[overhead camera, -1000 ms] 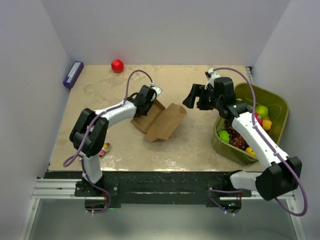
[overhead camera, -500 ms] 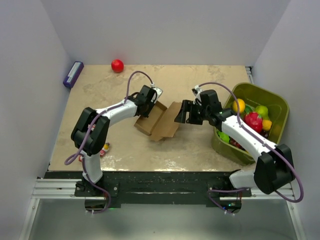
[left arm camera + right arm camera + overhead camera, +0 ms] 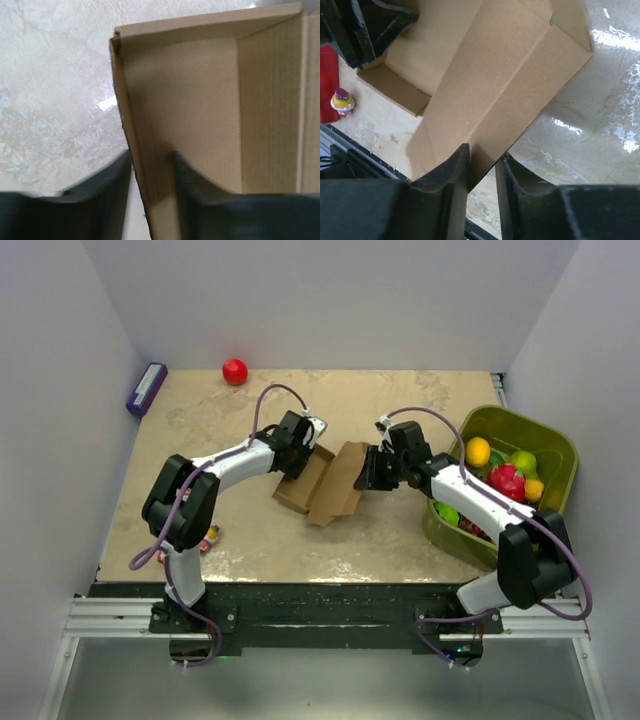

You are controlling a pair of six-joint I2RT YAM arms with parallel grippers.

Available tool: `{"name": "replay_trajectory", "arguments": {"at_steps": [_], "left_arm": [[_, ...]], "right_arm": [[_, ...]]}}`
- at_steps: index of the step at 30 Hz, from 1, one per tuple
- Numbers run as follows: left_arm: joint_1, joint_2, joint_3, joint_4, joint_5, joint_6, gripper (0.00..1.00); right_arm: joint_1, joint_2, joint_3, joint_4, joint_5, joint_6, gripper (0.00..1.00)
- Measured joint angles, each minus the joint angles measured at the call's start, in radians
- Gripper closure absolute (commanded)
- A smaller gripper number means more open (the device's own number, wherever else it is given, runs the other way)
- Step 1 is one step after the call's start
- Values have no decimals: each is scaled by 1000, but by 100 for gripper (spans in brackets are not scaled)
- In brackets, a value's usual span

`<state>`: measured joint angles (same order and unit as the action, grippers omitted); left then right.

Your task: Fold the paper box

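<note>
The paper box (image 3: 325, 485) is plain brown cardboard, lying half-formed in the middle of the table with one long flap spread to the right. My left gripper (image 3: 298, 460) is at its far left wall. In the left wrist view the jaws (image 3: 153, 160) are partly open around that upright wall (image 3: 150, 150), one finger outside it and one inside the box. My right gripper (image 3: 368, 472) is at the right flap. In the right wrist view its jaws (image 3: 483, 155) are closing around the corner of the flap (image 3: 490, 80).
A green bin (image 3: 528, 421) full of fruit stands at the right, close behind the right arm. A red ball (image 3: 234, 371) and a small purple box (image 3: 146, 389) lie at the back left. A small toy (image 3: 342, 101) and a red pack (image 3: 327, 85) lie beside the left arm's base.
My right gripper has come left and down from beside the bin to the box's right flap, and its jaws are closing on it. The box shifted slightly; the left arm stayed put.
</note>
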<state>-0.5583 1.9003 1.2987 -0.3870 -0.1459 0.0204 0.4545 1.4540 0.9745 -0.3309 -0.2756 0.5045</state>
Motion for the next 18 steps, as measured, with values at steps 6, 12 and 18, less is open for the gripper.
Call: {"name": "replay_trajectory", "arguments": {"at_steps": [6, 12, 18], "left_arm": [[1, -12, 2, -4, 50, -8, 20], [14, -140, -7, -3, 104, -10, 16], [15, -306, -19, 5, 185, -10, 14]], "right_arm": [[0, 45, 109, -68, 5, -64, 100], [-2, 145, 318, -213, 49, -176, 100], [-4, 257, 523, -418, 84, -283, 100]]}}
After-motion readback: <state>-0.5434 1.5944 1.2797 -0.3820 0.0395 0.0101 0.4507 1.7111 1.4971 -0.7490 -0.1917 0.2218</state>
